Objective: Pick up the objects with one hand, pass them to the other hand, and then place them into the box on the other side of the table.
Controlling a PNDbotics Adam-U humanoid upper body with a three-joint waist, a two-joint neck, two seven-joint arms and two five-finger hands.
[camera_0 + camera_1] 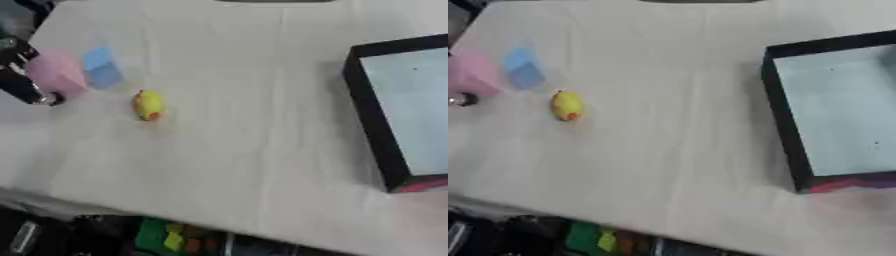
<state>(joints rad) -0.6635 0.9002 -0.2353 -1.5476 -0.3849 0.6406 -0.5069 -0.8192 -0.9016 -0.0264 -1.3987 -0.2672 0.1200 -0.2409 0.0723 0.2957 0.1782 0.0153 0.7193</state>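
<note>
Looking down at our table [262, 150], we see our left hand [24, 75] at the far left edge, black with silver parts, coming in from the upper left. It lies against a pink object [55, 72], a pale pink cube whose left side is overlapped by the dark fingers. The picture is blurred here, so we cannot tell how far open the hand is, but the fingers hold the pink object up above the table. In the right eye view only a small silver and black tip shows at the left edge, just below the pink object.

Just to the right of the pink object, but well below it on the table, sits a light blue block [101, 68] with a paler top face. Below and to the right of both, apart from them, a small yellow object [147, 104] lies on the table; it is oval, with an orange spot near its lower end.

Well apart on the right side stands the box [782, 120], with black walls and a pale blue-grey floor, nothing in it that we can see. A strip of pink shows along its near bottom corner.

Our right hand shows in neither view.
</note>
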